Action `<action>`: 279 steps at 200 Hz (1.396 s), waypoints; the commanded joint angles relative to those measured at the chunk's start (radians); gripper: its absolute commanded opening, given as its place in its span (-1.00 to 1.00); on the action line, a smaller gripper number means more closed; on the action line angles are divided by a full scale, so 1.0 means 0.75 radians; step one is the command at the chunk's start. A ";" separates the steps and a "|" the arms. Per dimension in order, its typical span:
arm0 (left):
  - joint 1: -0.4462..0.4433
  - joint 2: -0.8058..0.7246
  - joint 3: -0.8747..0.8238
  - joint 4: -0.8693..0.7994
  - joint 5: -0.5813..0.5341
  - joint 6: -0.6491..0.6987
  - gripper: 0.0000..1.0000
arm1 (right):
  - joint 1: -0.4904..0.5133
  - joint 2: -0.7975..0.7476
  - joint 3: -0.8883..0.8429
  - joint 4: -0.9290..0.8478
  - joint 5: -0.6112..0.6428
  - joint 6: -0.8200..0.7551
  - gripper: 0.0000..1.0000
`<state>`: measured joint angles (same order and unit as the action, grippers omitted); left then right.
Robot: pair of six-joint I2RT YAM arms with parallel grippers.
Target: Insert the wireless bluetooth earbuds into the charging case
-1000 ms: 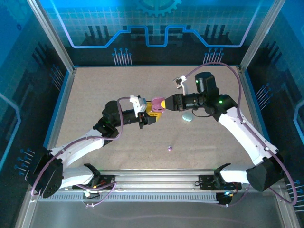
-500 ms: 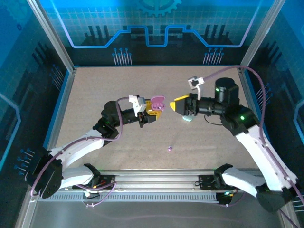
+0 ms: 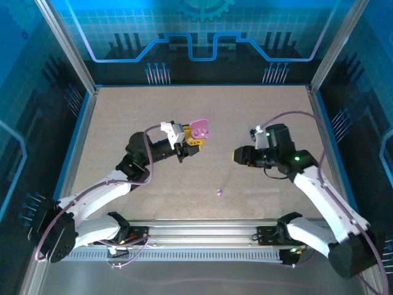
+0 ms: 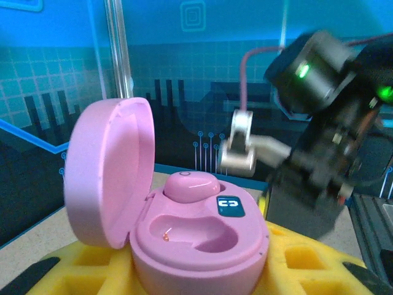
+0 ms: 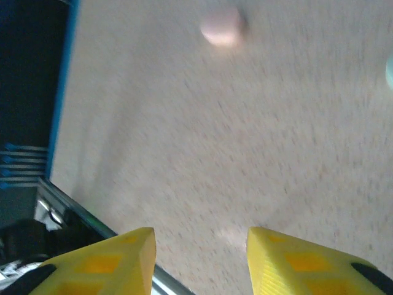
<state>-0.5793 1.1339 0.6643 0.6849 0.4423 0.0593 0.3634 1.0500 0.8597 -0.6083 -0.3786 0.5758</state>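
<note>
Pulls right gripper (image 3: 236,155) back to four o'clock of charging case (image 4: 184,233), jaws apart, empty. Keeps left gripper (image 3: 195,141) clamped on it, seated earbud (image 4: 189,186) in. Likely fetches loose earbud (image 3: 219,192) at six o'clock next.

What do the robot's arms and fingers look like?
The left arm and right arm have white links, black joints and a thin purple cable each. Their fingers are yellow with square pockets. Tiny green lights glow on the right arm.
</note>
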 commanded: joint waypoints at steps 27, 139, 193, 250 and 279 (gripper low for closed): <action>-0.007 -0.062 -0.010 0.012 -0.037 0.035 -0.36 | 0.154 0.316 -0.032 0.019 -0.065 -0.094 -0.19; -0.007 -0.097 -0.019 -0.050 -0.049 0.055 -0.37 | 0.454 1.054 0.400 -0.146 0.165 -0.314 -0.26; -0.008 -0.084 -0.023 -0.044 -0.052 0.058 -0.36 | 0.488 1.038 0.331 -0.197 0.241 -0.301 -0.31; -0.008 -0.069 -0.024 -0.033 -0.044 0.049 -0.36 | 0.484 0.969 0.256 -0.203 0.229 -0.282 -0.36; -0.008 -0.068 -0.023 -0.034 -0.042 0.045 -0.36 | 0.484 0.938 0.245 -0.217 0.221 -0.278 -0.36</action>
<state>-0.5793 1.0855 0.6514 0.6334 0.4149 0.0814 0.7200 1.7893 1.0615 -0.7120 -0.2203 0.3584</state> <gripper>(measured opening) 0.374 0.321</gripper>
